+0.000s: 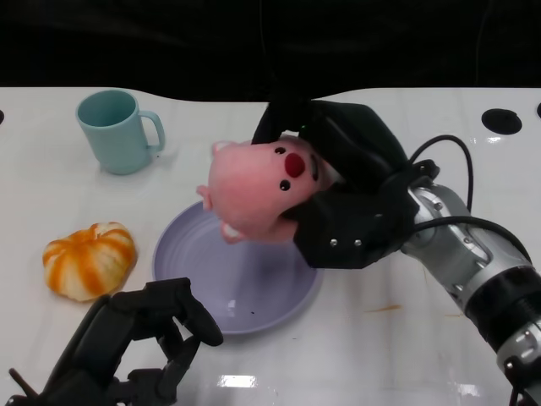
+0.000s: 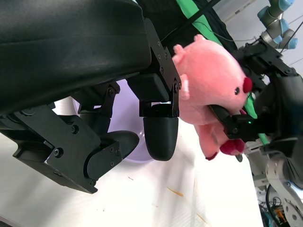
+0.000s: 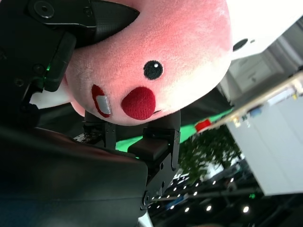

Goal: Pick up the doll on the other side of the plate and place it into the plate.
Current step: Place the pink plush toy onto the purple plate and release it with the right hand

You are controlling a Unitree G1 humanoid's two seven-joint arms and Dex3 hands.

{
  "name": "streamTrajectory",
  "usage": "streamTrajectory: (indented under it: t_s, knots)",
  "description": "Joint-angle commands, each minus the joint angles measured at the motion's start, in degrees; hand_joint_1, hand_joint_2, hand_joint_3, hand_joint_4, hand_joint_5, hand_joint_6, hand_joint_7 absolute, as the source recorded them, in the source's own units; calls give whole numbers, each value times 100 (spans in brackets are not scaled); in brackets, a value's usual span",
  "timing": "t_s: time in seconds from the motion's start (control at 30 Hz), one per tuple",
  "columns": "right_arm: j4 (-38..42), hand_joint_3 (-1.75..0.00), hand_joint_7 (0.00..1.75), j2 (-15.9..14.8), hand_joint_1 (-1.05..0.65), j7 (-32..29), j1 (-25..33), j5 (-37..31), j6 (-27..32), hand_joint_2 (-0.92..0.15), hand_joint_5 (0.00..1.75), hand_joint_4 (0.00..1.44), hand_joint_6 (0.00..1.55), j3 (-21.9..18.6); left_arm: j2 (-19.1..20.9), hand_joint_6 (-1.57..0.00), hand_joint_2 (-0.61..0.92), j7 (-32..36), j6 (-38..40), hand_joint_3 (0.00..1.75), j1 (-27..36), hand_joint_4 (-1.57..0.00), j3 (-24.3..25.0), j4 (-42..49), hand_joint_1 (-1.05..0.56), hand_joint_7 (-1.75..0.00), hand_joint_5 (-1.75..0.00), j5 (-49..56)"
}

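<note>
The right hand [image 1: 342, 190] is gripping the pink doll [image 1: 258, 190], its black fingers wrapping around the plush body from behind and from below. The doll is hanging in the air over the far part of the lavender plate [image 1: 203, 292], not resting in it; the head view is showing its face with a red nose and black eyes turned toward the camera, and one small limb is pointing down toward the plate's inner surface. In the right wrist view the doll [image 3: 156, 56] is filling most of the picture, with the fingers [image 3: 94, 14] pressing into its plush side. The left wrist view is showing the doll [image 2: 213, 80] held clear above the white desk [image 2: 142, 198], with the right hand's fingers [image 2: 227, 118] clamped across it.

The left hand [image 1: 139, 342] is sitting low at the near edge of the desk [image 1: 380, 338], just in front of the plate, holding nothing; its fingers are bent but apart from one another. In its own wrist view those fingers [image 2: 158, 135] are hanging in front of the plate [image 2: 125, 97].

A teal mug [image 1: 118, 131] is standing upright at the far left of the desk, handle to the right. An orange-and-white bread bun is lying just left of the plate.
</note>
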Motion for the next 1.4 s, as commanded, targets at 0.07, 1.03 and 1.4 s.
streamTrajectory:
  t_s: [0.07, 1.03, 1.4]
  knots:
    - [310, -143, 175, 163, -23, 17, -353, -57, 28, -26, 175, 94, 73, 129, 28, -83, 50, 75, -7, 113, 50, -77, 16, -65, -5, -116, -156, 39]
    - [396, -18, 0, 496, -82, 1209, -587, -174, 487, -92, 33, 1, 19, 664, -54, -83, 48, 102, -198, 115, 15, -78, 17, 65, -6, -119, -160, 135]
    - [-307, -20, 0, 208, -93, 1836, -445, -258, 797, -92, 21, 0, 11, 755, -18, -82, 50, 73, -265, 113, -2, -77, 38, 122, -7, -118, -160, 122]
